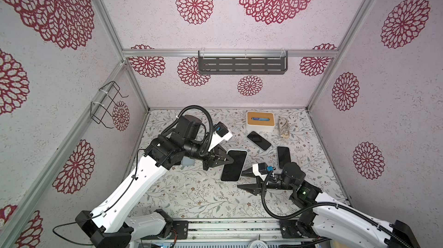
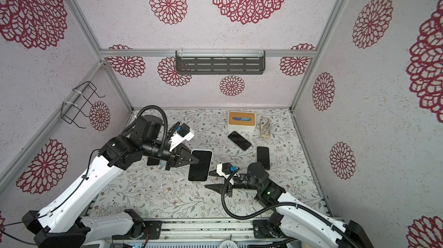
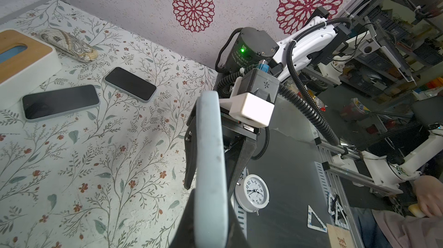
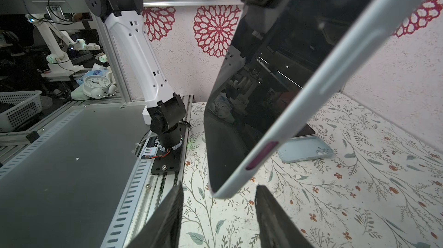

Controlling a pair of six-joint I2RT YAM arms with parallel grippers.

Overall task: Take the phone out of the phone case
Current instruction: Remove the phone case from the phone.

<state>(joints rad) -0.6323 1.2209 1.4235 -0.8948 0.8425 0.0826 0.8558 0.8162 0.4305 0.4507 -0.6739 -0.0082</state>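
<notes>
Left gripper [image 1: 230, 160], jaws pinching one long edge of the phone case [image 4: 335, 86], holds it clear of the table [image 1: 191, 194] on the robot's side of the tissue box [image 1: 260, 121], with the phone [image 1: 236, 167] seated inside. Right gripper [image 1: 240, 179], jaws spread, hovers at the case corner farthest from the box. Risk: the left pinch appears to span screen and back, so prying may fail or wrench the set loose.
</notes>
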